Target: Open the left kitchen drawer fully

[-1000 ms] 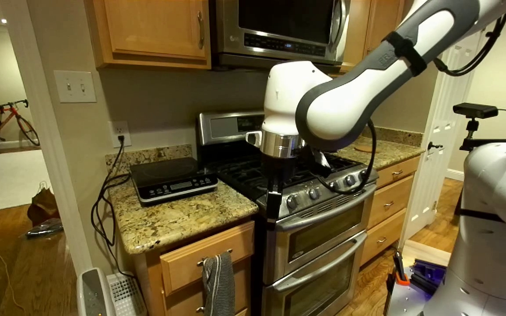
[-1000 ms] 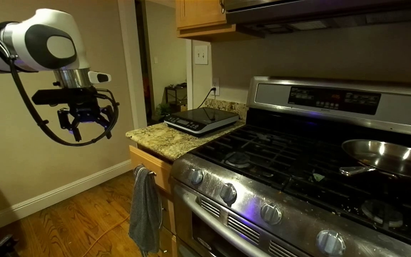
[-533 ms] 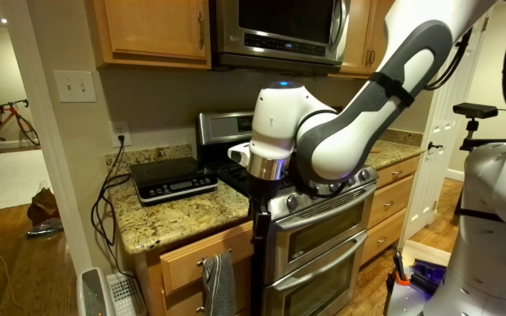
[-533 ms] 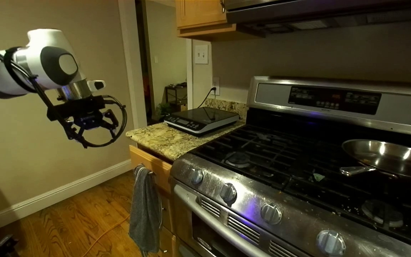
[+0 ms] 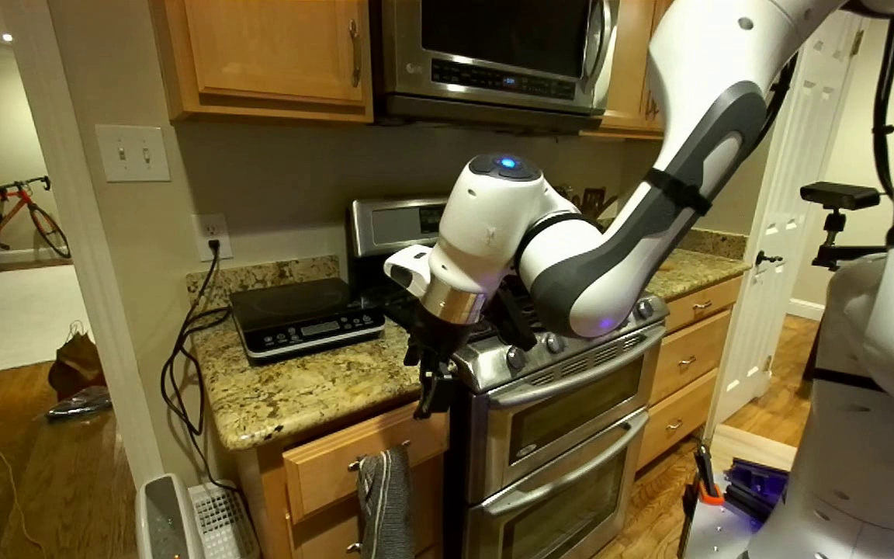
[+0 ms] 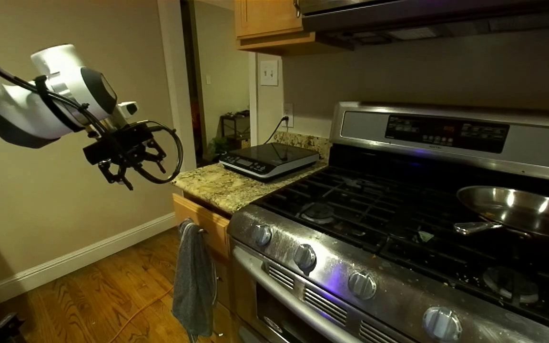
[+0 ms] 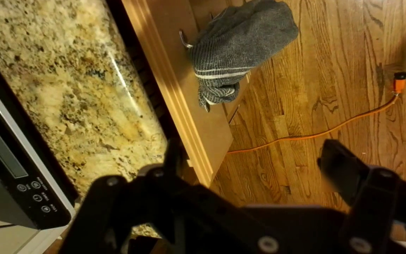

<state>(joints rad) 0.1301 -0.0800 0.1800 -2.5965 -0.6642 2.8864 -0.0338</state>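
Gripper (image 7: 250, 155), parted wide, hangs near the left kitchen drawer (image 5: 327, 475) (slightly ajar)

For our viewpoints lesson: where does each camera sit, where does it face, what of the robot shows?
Wrist view: on the wrist, facing down over drawer and floor; the open gripper shows.
Exterior view: before the counter, angled down at it; most of the arm shows, gripper included.
Exterior view: before the stove, facing across it; arm's end and gripper show.
Both exterior views share drawer, counter, stove.
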